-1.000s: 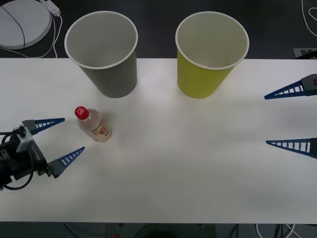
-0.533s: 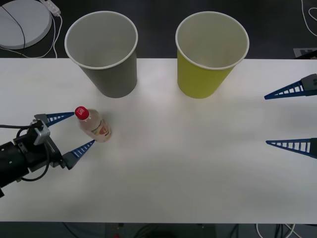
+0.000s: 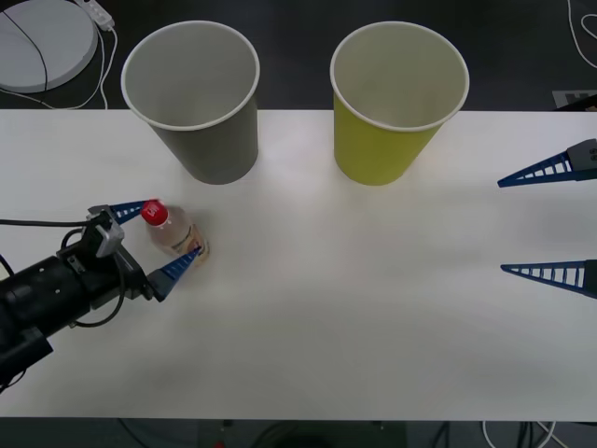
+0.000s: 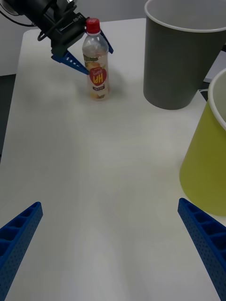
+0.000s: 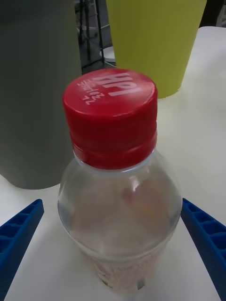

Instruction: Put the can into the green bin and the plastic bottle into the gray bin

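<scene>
Straddling plastic bottle (image 3: 176,237), left hand (image 3: 159,241) open

White table (image 3: 373,308), round white disc (image 3: 42,42)

Both pincers (image 3: 159,238) (image 3: 546,221) agape

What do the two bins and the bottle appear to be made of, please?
The gray bin and green bin look like matte paper cups: white insides, rolled rims. The bottle looks like clear glossy plastic, see-through with highlights, under a smooth red cap, probably plastic too, with a printed label.
</scene>
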Action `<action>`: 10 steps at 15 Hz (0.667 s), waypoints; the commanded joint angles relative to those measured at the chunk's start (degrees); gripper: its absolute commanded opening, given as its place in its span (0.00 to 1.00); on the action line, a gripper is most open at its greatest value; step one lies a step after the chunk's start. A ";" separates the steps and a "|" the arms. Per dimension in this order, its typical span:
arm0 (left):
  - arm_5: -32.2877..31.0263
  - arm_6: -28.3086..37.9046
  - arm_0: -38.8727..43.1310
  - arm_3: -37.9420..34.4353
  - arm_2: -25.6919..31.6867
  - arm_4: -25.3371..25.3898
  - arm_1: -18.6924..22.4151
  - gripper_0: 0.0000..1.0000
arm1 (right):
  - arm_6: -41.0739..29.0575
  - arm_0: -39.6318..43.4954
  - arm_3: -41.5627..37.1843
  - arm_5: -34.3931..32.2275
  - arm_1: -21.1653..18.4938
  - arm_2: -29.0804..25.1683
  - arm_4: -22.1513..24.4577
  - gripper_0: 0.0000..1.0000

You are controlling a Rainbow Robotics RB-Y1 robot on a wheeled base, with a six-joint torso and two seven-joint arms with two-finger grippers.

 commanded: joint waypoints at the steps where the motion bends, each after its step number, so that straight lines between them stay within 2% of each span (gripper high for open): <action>1: 2.15 1.04 -0.92 0.00 -1.12 0.05 -0.51 1.00 | 0.00 0.00 0.00 0.00 0.00 0.00 0.00 1.00; 10: 2.85 3.86 -2.51 0.08 -1.39 -5.67 -3.85 1.00 | 0.00 0.00 0.00 0.00 0.00 0.00 0.00 1.00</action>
